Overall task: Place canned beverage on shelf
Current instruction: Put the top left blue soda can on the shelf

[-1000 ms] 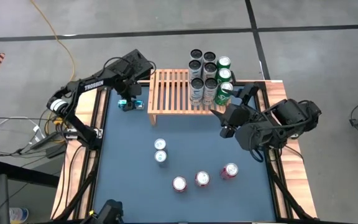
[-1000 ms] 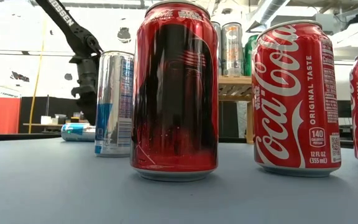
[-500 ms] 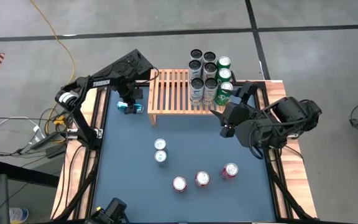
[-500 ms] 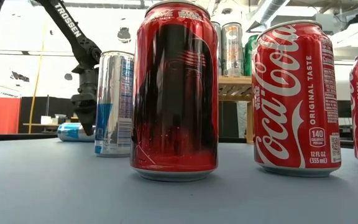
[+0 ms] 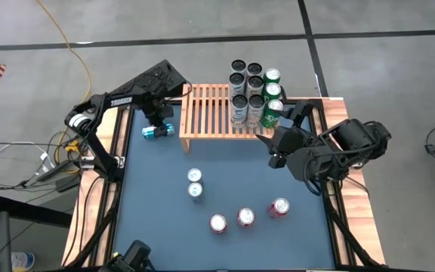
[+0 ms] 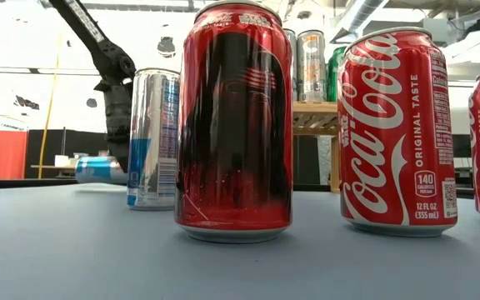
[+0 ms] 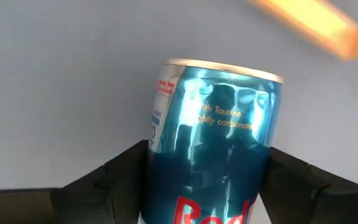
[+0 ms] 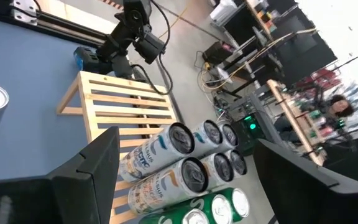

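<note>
A blue can (image 5: 155, 132) lies on its side on the dark mat just left of the shelf (image 5: 206, 113), a light-wood slatted rack at the table's far edge. My left gripper (image 5: 158, 123) is down over this can, closed on it; the left wrist view shows the can (image 7: 213, 143) filling the gap between the two fingers. Several upright cans (image 5: 254, 92) stand on the shelf's right end. My right gripper (image 5: 273, 149) hangs open above the mat by the shelf's right front corner, with nothing between its fingers (image 8: 86, 168). My left gripper pinches the blue can's round wall (image 7: 160, 165) between its two fingers, one on each side of the body. The fingers come steeply from above and lie across the can. The can lies on its side on the mat, one end (image 7: 222, 67) pointing away from the wrist.
Two slim silver cans (image 5: 195, 183) stand mid-table and three red cans (image 5: 245, 217) stand nearer the front edge; in the low view they fill the foreground (image 6: 236, 125). Wooden rails (image 5: 119, 151) frame the mat. Bare mat lies between the shelf and the standing cans.
My left gripper has come down onto the lying blue can and rolled about its own pointing line as it sank. My right arm has kept still.
</note>
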### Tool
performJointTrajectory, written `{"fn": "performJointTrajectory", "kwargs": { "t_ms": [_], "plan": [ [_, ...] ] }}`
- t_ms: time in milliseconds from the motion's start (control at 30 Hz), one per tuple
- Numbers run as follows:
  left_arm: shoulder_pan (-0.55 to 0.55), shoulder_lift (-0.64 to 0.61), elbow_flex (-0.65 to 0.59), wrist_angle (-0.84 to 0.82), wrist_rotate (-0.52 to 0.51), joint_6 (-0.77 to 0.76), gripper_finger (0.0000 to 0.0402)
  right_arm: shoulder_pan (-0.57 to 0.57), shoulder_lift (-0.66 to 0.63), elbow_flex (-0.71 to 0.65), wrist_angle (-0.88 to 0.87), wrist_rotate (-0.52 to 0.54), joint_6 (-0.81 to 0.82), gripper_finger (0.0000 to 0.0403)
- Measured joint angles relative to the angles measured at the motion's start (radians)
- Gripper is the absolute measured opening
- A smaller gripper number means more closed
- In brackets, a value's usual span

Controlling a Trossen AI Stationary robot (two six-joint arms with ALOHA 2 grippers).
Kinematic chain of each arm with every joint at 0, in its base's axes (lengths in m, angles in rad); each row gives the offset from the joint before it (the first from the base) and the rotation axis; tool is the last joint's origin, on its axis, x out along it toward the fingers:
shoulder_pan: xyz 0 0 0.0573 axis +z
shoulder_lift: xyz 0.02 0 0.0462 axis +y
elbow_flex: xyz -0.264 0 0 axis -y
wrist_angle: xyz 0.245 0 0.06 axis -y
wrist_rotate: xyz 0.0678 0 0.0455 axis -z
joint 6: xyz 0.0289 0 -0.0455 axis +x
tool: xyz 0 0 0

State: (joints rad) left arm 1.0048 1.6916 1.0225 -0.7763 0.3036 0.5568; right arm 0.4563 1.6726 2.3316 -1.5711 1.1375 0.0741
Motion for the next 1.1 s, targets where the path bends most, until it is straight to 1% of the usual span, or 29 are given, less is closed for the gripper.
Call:
{"fn": "performJointTrajectory", "kwargs": {
  "t_ms": [233, 467, 633, 733, 833, 900, 1000, 1100],
  "plan": [
    [0.005, -0.193, 0.000, 0.032, 0.008, -0.080, 0.0240, 0.016, 0.000, 0.000, 0.000, 0.038, -0.004, 0.0314],
    [0.023, -0.446, 0.000, 0.114, -0.023, -0.252, 0.0241, 0.016, 0.000, 0.000, 0.000, 0.039, 0.004, 0.0314],
    [0.023, -0.628, 0.000, 0.285, -0.019, -0.409, 0.0242, 0.024, 0.000, 0.000, 0.000, 0.046, 0.004, 0.0314],
    [0.023, -0.708, 0.000, 0.480, 0.008, -0.536, 0.0242, 0.041, 0.000, 0.000, 0.000, 0.078, 0.004, 0.0314],
    [0.022, -0.738, 0.000, 0.702, 0.054, -0.656, 0.0243, 0.065, -0.006, 0.000, 0.001, 0.116, 0.005, 0.0314],
    [0.009, -0.733, 0.000, 0.833, 0.060, -0.716, 0.0243, 0.075, -0.011, 0.000, 0.010, 0.124, 0.007, 0.0314],
    [-0.031, -0.691, 0.000, 0.973, 0.059, -0.762, 0.0243, 0.083, -0.019, 0.000, 0.011, 0.124, 0.036, 0.0314],
    [-0.077, -0.619, 0.000, 1.092, 0.072, -0.794, 0.0243, 0.087, -0.022, 0.000, 0.006, 0.123, 0.057, 0.0314]
  ]
}}
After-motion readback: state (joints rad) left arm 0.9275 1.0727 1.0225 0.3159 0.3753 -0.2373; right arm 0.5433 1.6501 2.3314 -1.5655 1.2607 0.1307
